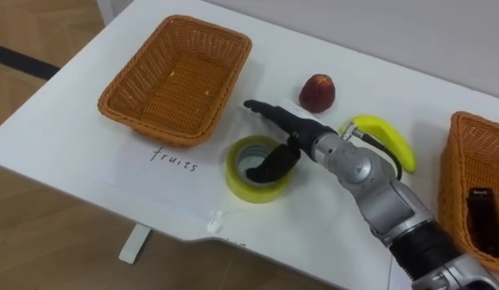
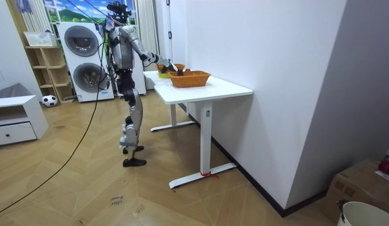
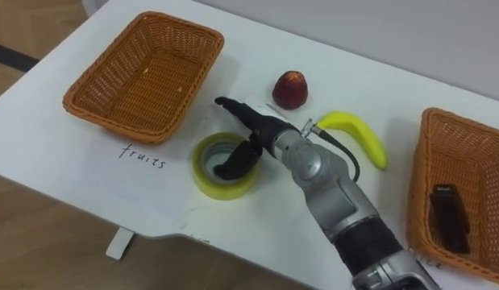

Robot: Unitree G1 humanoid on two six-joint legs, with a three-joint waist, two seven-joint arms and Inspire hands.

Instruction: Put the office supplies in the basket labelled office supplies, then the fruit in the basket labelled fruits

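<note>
Two head cameras sit side by side and look down, close up, at the white table (image 1: 56, 121) from its front edge. Both see the same tabletop, from left basket (image 1: 176, 80) to right basket (image 1: 479, 153). The room camera stands far off, facing what seems the table's right end.

The right arm (image 1: 382, 197) reaches in from the lower right, its forearm angled up and to the left and its wrist nearly straight. The right hand (image 1: 296, 129) is held palm down, with its fingers (image 1: 268, 110) stretched out straight away from the body. The thumb (image 1: 269, 165) hangs bent below the palm. In the room view the robot stands upright with this arm raised forward.
</note>
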